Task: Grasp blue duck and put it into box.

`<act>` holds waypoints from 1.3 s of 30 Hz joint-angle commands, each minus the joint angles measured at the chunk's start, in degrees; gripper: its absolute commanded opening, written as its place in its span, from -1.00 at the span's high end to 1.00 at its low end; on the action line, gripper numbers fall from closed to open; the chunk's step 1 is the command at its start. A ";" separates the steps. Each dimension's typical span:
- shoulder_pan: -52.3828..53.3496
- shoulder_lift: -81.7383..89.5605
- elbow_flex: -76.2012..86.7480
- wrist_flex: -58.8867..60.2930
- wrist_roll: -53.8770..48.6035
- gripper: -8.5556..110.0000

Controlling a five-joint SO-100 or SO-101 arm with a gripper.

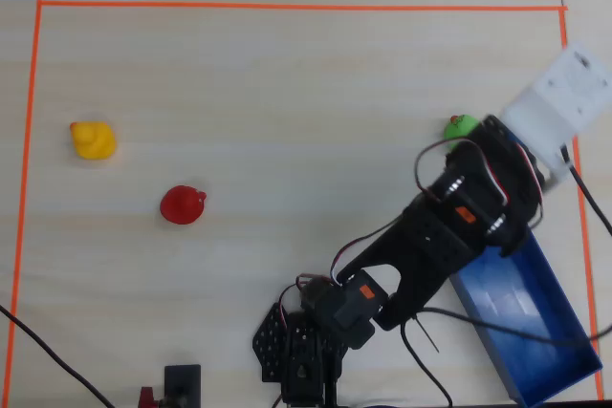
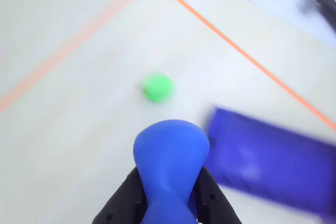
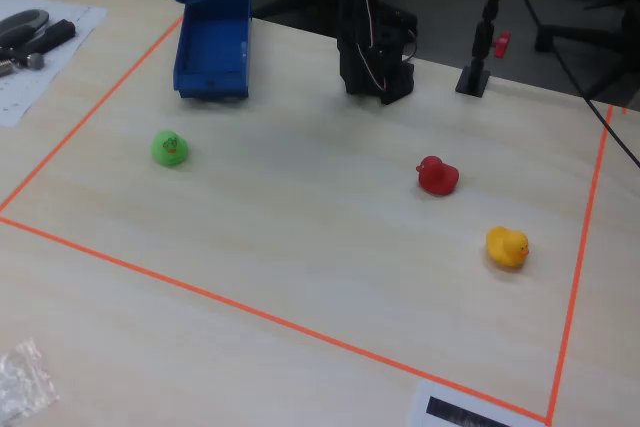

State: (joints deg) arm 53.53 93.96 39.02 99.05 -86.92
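Now, gripper (image 2: 169, 192): clenched on blue duck (image 2: 170, 153), lifted.
Box (image 1: 521, 317): table's right edge in overhead view.
Green duck (image 1: 460, 126): near box end.

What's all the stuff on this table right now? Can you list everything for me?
blue duck: one, blue, held in the claw, up off the table.
box: one, blue, long tray at the edge of the taped area.
green duck: one, green, on the table near the box.
red duck: one, red, mid-table.
yellow duck: one, yellow, beyond the red one.
orange tape: one outline, orange, framing the work area.
arm: one, black, reaching over the box end.
claw: one, black, shut on the blue duck.
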 commanded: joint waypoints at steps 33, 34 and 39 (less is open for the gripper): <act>42.98 -19.42 32.78 -26.19 -9.67 0.80; 42.89 -19.51 32.78 -26.10 -9.76 0.76; 42.36 -19.51 32.70 -26.10 -9.84 0.62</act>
State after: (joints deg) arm 96.15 73.74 72.51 73.39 -96.42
